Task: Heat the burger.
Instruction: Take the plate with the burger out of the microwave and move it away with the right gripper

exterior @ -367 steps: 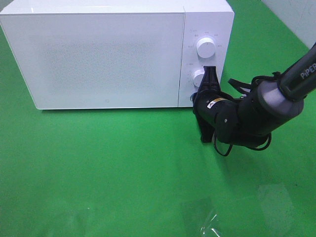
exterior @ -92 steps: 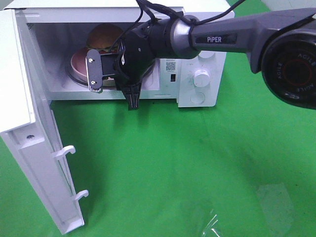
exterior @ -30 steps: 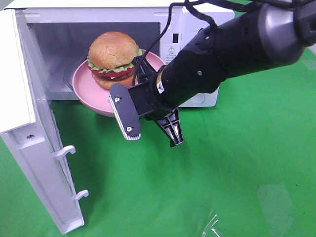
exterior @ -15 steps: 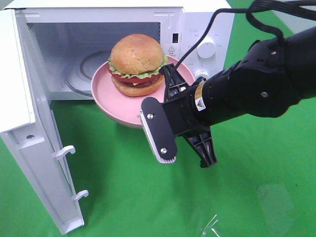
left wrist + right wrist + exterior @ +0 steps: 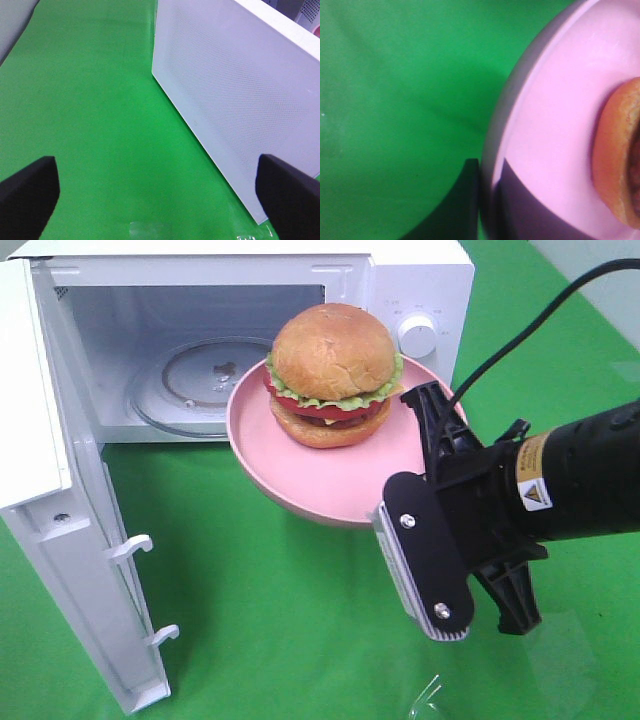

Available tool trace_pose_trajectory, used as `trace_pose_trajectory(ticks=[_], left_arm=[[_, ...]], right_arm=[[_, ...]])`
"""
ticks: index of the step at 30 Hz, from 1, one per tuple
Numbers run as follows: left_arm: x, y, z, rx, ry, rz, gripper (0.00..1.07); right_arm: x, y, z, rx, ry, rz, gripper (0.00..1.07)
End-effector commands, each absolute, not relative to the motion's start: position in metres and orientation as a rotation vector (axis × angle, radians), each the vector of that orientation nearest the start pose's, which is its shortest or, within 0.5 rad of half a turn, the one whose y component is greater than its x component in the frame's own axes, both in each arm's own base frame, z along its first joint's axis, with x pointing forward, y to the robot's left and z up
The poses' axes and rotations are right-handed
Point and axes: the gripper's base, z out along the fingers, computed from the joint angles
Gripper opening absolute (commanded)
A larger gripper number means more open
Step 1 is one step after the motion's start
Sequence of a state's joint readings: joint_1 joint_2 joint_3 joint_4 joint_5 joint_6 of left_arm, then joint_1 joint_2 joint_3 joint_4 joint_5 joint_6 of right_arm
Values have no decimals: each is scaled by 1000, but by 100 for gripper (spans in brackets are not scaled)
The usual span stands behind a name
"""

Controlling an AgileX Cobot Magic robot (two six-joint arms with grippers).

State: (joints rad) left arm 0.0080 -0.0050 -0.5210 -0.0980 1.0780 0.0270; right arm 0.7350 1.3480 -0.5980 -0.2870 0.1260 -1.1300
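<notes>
Burger (image 5: 333, 375) sits on pink plate (image 5: 300, 475), carried in the air in front of the open microwave (image 5: 415, 280), above the green worktop (image 5: 260, 630). Right pincer (image 5: 425, 420) is clamped on the plate rim. Left pincer (image 5: 155, 192) is spread wide, holding nothing. Burger is judged soft, stacked and top-heavy, liable to slide on the glossy plate; best handled by the rigid plate rim, kept level.

White box-shaped microwave oven (image 5: 415, 300) stands at the rear of the green cloth-covered worktop (image 5: 280, 640). Its hinged white door (image 5: 40, 420) stands swung out at the oven's left side. The clear round glass turntable (image 5: 190, 390) lies inside the cavity. The round pink plate (image 5: 310, 475) sits in front of the oven's opening, raised off the worktop, its near right rim pinched by the black right hand (image 5: 425, 425). The round layered burger (image 5: 333, 375) rests on the plate. The black left hand (image 5: 160, 192) is left of the oven, outside the door.
</notes>
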Motion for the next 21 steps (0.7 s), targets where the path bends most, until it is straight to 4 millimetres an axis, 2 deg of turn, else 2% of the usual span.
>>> trace_pose_trajectory(ticks=[1,10,21], left_arm=[[-11,-8,282,25,2010,-93,100],[-11,-8,282,25,2010,-93,100],[-11,-8,282,25,2010,-93,100]], right_arm=[[183,161,219,-2034,1100,-393,0],[153,129,220,-2059,1195,-401,0],[129,104,214,-2011,1342,-369,0]])
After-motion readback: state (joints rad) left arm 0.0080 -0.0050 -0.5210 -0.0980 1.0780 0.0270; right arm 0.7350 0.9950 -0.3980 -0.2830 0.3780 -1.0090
